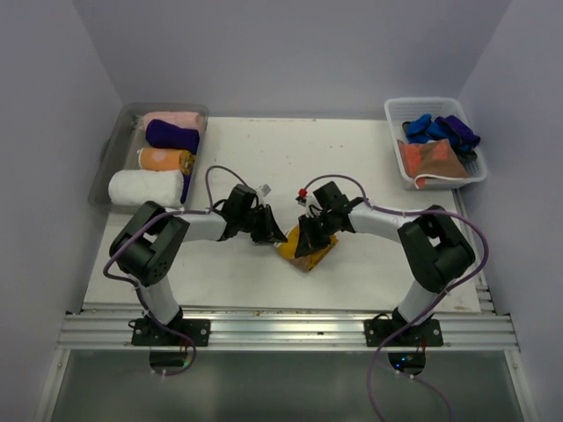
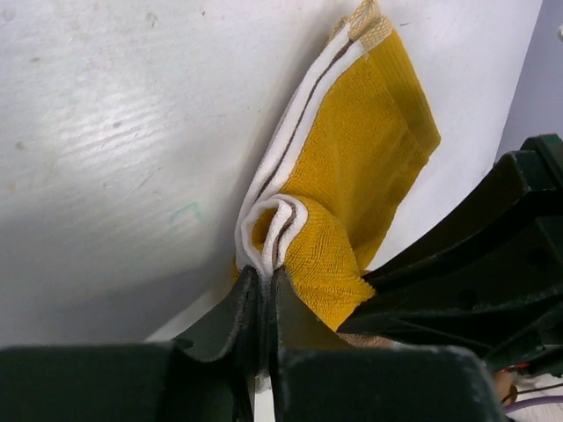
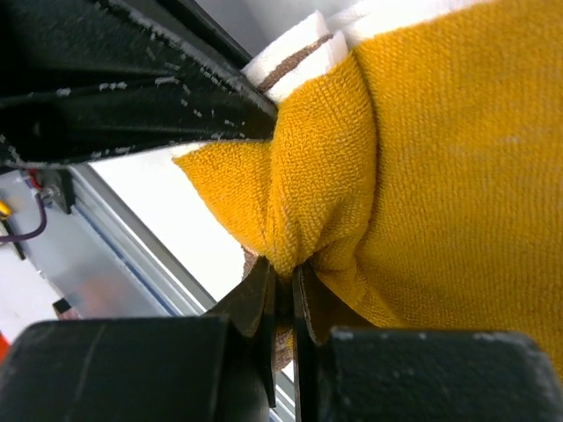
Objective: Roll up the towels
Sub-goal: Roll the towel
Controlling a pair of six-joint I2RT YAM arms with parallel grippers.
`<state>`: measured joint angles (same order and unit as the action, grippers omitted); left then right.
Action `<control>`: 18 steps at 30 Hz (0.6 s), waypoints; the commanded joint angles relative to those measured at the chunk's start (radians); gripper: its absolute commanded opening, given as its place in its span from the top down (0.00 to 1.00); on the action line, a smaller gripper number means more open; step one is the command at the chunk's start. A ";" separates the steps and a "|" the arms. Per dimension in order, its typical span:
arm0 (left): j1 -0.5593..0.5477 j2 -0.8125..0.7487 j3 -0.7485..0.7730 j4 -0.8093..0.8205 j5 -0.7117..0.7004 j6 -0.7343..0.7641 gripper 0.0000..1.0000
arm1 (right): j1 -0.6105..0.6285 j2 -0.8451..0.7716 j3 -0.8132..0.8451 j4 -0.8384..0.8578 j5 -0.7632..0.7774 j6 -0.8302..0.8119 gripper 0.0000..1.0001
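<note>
You had left gripper (image 1: 271, 234) and right gripper (image 1: 308, 240) together at the yellow towel (image 1: 311, 258); four rolled towels (image 1: 164, 159) sat in tray (image 1: 103, 172), loose towels (image 1: 433, 156) in basket (image 1: 423, 101).

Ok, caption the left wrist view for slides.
Left fingers pinching a folded edge of the mustard towel on the table.

Mustard towel (image 2: 369, 158): white edging, thin brown stripe. Grey tray (image 1: 104, 171): pink roll (image 1: 176, 120), purple roll (image 1: 171, 136), orange roll (image 1: 163, 159), white roll (image 1: 145, 186). White basket (image 1: 422, 103): blue towel (image 1: 420, 127), rust-brown towel (image 1: 431, 158).
</note>
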<state>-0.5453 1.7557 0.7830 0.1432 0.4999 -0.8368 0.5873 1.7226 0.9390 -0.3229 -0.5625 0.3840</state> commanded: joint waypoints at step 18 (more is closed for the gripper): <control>-0.002 0.024 0.110 -0.218 -0.037 0.054 1.00 | 0.491 -0.328 0.040 -0.133 1.033 -0.226 0.40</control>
<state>-0.5465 1.8042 0.8761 0.0067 0.5018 -0.8185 1.0168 1.4048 0.9951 -0.4850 0.2264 0.2314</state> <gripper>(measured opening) 0.035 0.601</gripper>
